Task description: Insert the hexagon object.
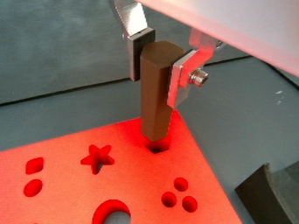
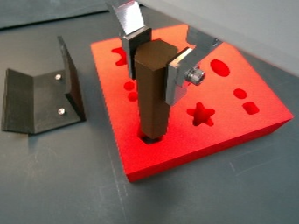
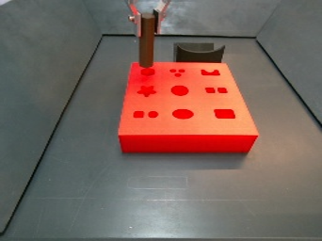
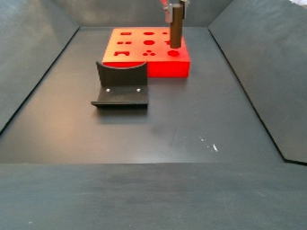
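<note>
Tool (image 2: 158, 54) clamped on the upright, slim dark-brown hexagon object (image 2: 155, 92), its lower end just above a hole of the red block (image 2: 251, 127).

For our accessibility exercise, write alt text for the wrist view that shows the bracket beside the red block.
The end effector holds the upright dark-brown hexagon object, whose lower end is just above a hole near a corner of the red block. The dark fixture stands on the grey floor beside the block.

Hexagon object (image 2: 153, 92): long, slim, dark-brown peg, upright. Upper end is clamped between the end effector (image 2: 156, 54) fingers; lower tip is just above a corner hole of the red block (image 2: 216, 131).
</note>
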{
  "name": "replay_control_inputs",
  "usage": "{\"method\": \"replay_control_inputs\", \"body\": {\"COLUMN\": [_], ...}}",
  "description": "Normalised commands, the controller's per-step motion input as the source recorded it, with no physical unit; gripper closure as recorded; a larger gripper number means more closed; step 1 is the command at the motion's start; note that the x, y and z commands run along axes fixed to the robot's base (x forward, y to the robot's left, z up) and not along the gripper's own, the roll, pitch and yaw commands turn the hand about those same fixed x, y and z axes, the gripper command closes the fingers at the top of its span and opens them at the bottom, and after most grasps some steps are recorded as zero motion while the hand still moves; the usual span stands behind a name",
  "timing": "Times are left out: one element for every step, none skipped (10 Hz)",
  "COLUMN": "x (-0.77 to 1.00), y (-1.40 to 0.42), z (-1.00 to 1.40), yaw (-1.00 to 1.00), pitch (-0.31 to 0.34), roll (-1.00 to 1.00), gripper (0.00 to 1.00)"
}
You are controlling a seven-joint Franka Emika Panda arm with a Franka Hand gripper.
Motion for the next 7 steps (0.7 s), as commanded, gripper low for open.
{"method": "replay_control_inputs", "body": {"x": [0.04,0.14,0.05,0.00,0.00,0.00,0.10], "y": [0.04,0.05,0.00,0.00,0.00,0.00,0.00], "z": [-0.20,-0.19,-0.15,-0.11,-0.10,-0.11,-0.19], "yaw": [0.21,0.24,0.16,0.10,0.07,0.03,0.09], "pitch": [0.000,0.000,0.000,0.000,0.000,0.000,0.000], "roll": [0.14,0.12,0.08,0.04,0.04,0.03,0.07], "gripper": [1.00,1.00,1.00,1.00,1.00,1.00,1.00]}}
